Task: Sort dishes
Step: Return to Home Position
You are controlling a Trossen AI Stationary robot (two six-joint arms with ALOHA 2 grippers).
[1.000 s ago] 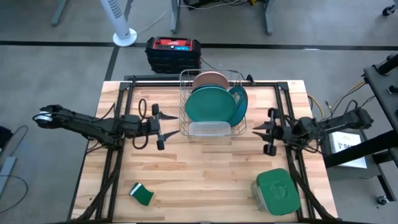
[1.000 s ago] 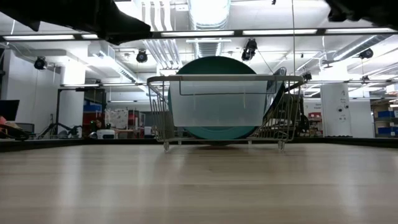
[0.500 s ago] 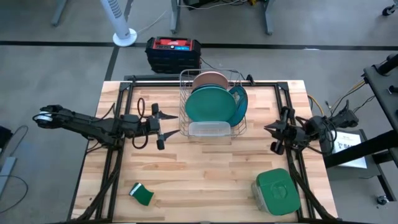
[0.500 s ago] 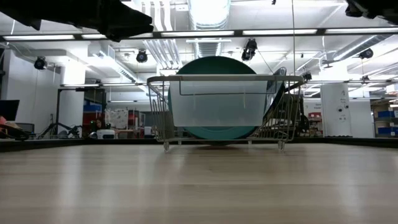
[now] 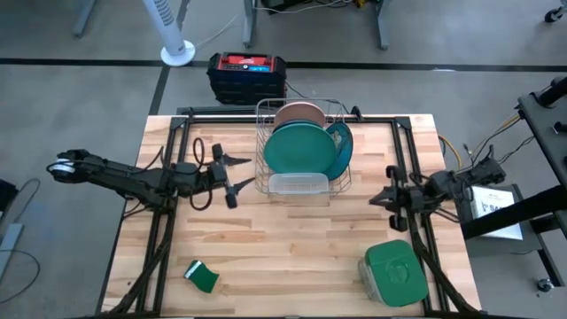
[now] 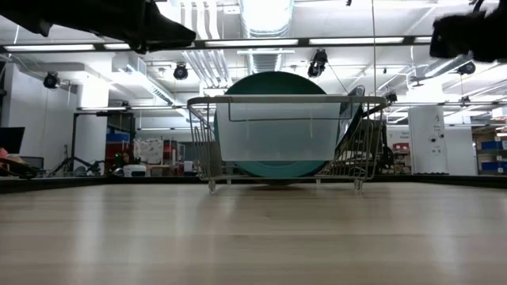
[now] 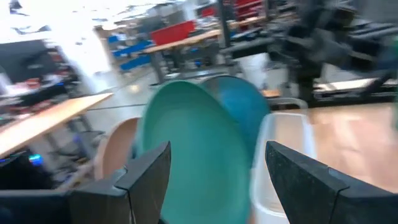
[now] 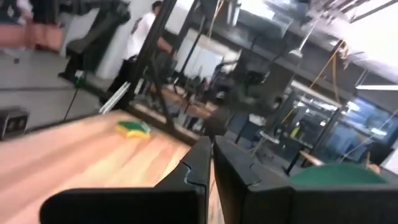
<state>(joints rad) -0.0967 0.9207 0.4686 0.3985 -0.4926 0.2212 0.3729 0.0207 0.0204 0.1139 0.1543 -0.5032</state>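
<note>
A wire dish rack (image 5: 303, 146) stands at the table's far middle. In it stand on edge a salmon-pink plate (image 5: 299, 112), a bright teal-green plate (image 5: 299, 149) and a dark teal plate (image 5: 342, 142), with a clear tub (image 5: 297, 184) in front. My left gripper (image 5: 252, 172) hangs open and level just left of the rack, pointing at it. In the left wrist view the teal-green plate (image 7: 193, 149) lies ahead of the left gripper (image 7: 214, 180). My right gripper (image 5: 374, 197) is shut and holds nothing, right of the rack, above the table.
A square container with a green lid (image 5: 394, 270) sits at the near right. A small green sponge (image 5: 202, 276) lies at the near left. Bare wood stretches between them and in front of the rack. Beyond the far edge a black and red box (image 5: 247, 75) stands on the floor.
My right gripper has come down and drawn back a little toward the table's right edge, staying empty. My left gripper has swung slightly toward the rack while its arm kept its place. The plates and rack have not moved.
</note>
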